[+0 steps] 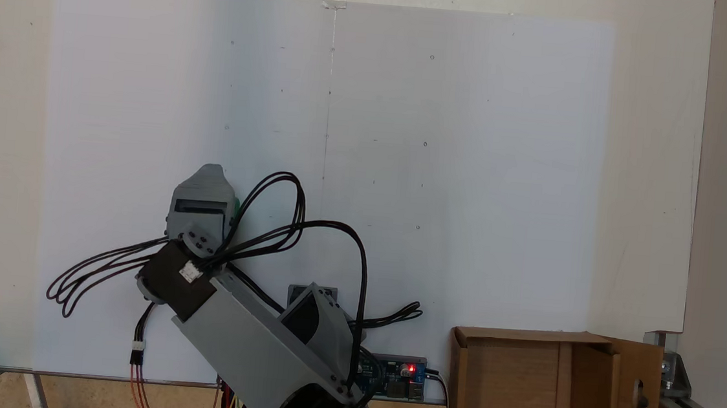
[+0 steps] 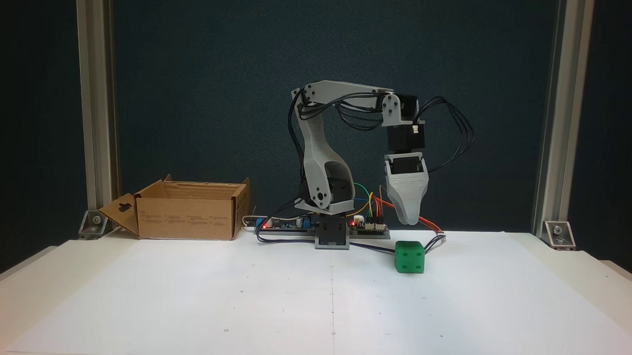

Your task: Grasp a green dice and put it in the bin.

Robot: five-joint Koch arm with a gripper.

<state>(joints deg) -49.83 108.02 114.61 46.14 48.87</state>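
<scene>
Because the claw [image 2: 409,218] hangs tip-down directly above the green dice [image 2: 410,257], apart from it with a clear gap between, the arm looks lined up for a straight drop onto the cube rather than a sideways reach. The dice rests on the white paper covering the bench [image 2: 581,271], right of the arm's base in the fixed view from the front and close to the wires trailing from the electronics. From above, the claw [image 1: 211,171] covers nearly all of it; only a sliver of green dice [image 1: 236,209] peeks out at its right edge. Whether the jaws are apart or together I cannot tell: both fixed views show the claw as a single tapering grey wedge, one jaw hidden behind the other.

The bin [image 2: 188,217] stands well apart on the far left of the bench in the front view, top open, its keyhole flap folded outward so nothing blocks a release from above. In the view from above, the bin [image 1: 592,342] sits at the lower right, beside the frame bracket. The grasp is judged not yet begun; lowering squarely matters, since the cube's rounded edges could let it slip sideways.
</scene>
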